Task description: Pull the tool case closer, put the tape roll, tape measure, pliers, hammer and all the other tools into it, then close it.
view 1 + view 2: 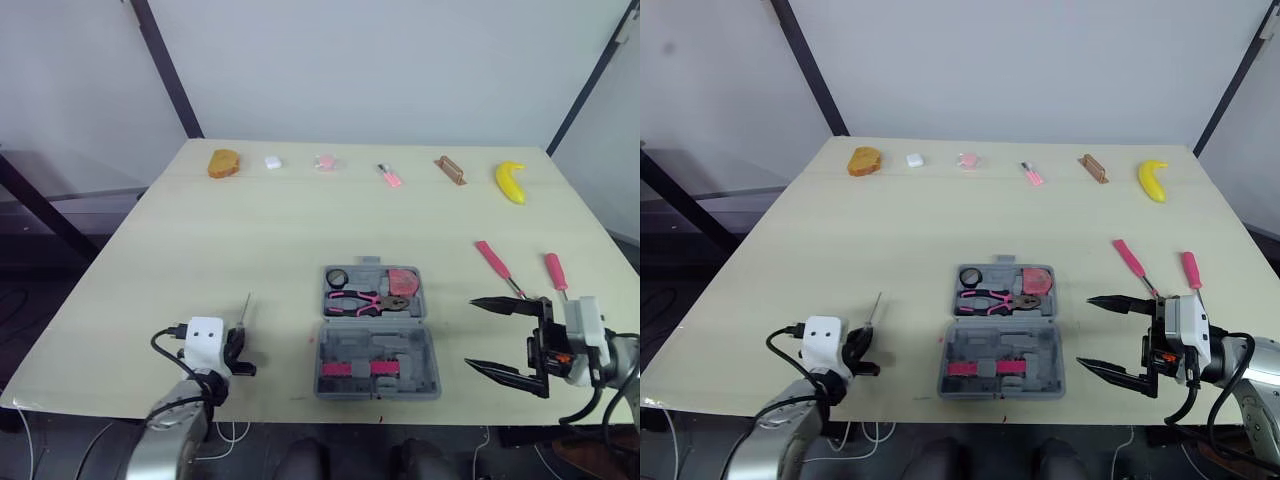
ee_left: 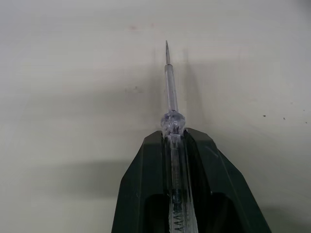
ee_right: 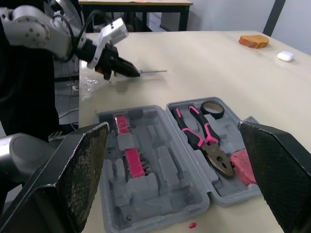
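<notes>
The grey tool case (image 1: 420,345) lies open near the table's front edge. Its far half holds a black tape roll (image 1: 336,277), pink-handled pliers (image 1: 366,301) and a pink tape measure (image 1: 403,281). A pink bit holder (image 1: 355,369) sits in the near half. My left gripper (image 1: 239,342), left of the case, is shut on a clear screwdriver (image 2: 169,92) whose tip points away over the table. My right gripper (image 1: 470,333) is wide open just right of the case, holding nothing. A pink-handled hammer and a pink-handled screwdriver lie on the table beyond it.
Along the table's far edge lie an orange lump (image 1: 224,162), a small white piece (image 1: 273,161), a pink piece (image 1: 324,161), a small pink tool (image 1: 390,176), a brown block (image 1: 451,169) and a yellow banana (image 1: 511,181).
</notes>
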`<action>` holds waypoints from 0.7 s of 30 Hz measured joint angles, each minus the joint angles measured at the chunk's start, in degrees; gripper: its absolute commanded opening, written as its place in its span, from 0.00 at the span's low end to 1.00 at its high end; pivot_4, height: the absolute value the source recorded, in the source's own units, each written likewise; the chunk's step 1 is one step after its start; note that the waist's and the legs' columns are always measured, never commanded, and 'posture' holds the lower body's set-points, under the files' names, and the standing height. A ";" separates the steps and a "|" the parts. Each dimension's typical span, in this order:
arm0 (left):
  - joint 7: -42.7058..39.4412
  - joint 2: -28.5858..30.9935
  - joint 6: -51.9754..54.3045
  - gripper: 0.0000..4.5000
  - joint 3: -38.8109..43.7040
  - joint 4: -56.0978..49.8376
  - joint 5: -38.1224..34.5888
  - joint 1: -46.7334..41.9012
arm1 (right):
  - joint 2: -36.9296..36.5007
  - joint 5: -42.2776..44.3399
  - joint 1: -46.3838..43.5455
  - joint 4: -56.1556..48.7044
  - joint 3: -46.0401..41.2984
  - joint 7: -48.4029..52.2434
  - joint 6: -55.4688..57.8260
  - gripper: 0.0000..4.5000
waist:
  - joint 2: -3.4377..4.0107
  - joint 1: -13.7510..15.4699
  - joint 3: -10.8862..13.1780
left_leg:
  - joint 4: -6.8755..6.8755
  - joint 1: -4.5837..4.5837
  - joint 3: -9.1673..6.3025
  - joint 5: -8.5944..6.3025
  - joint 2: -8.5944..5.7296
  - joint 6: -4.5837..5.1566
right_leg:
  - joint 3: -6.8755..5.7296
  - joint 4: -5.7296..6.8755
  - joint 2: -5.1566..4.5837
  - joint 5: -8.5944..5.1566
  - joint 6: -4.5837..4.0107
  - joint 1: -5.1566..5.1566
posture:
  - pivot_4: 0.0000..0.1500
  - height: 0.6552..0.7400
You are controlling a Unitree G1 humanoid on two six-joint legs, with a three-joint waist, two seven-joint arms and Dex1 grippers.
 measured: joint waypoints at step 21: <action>-39.06 26.01 -5.79 0.02 -9.76 3.71 -6.00 -16.68 | -1.98 3.17 -2.29 1.32 -0.77 1.81 1.39 1.00 | 0.05 0.03 0.20 | 0.00 -0.09 0.10 0.00 0.03 0.00 | -0.08 -0.04 0.03 0.00 -0.01 -0.03 | 1.00 1.00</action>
